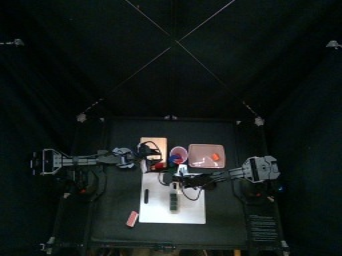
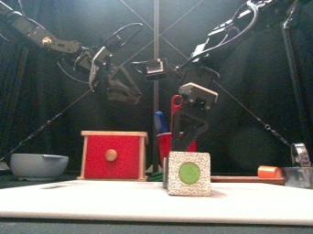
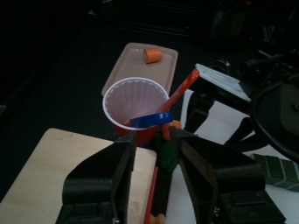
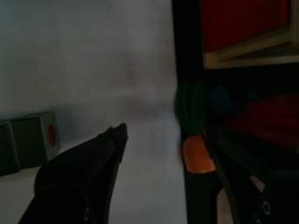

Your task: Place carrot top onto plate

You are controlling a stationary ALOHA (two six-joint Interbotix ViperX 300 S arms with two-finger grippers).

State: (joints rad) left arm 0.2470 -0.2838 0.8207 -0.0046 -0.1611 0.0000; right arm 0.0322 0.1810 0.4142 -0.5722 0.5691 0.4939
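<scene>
- Between the jaws of the right gripper (image 4: 162, 137) there is pale board (image 4: 122, 79), a strip of dark table and an orange stub. They are spread as wide as they go and hold nothing.
- Just inside one jaw, on the dark table just off the board's edge, lies the carrot top (image 4: 197, 156): a short orange stub with dark green leaf rising from it. It is so close to that jaw that I cannot tell whether they touch.
- My guess is that it is a small toy piece — light, stiff and smooth, so it could skid or roll away if it is nudged from one side only.
- The orange stub looks the best place to take hold, across its width, with the jaws centred over it before they close. The green end seems thinner and less sure.
- Beyond the jaws on the carrot's side stands a red box (image 4: 246, 26), so there is little room there.
- The left gripper (image 3: 158, 150) hangs apart from all this, jaws parted and gripping nothing that I can make out, with a pale cup (image 3: 131, 98) of utensils just ahead of them.
- Farthest off, past the cup, is the plate (image 3: 131, 68) — salmon-pink, with one small orange piece (image 3: 152, 55) on it. The carrot top is not yet on the plate.
</scene>
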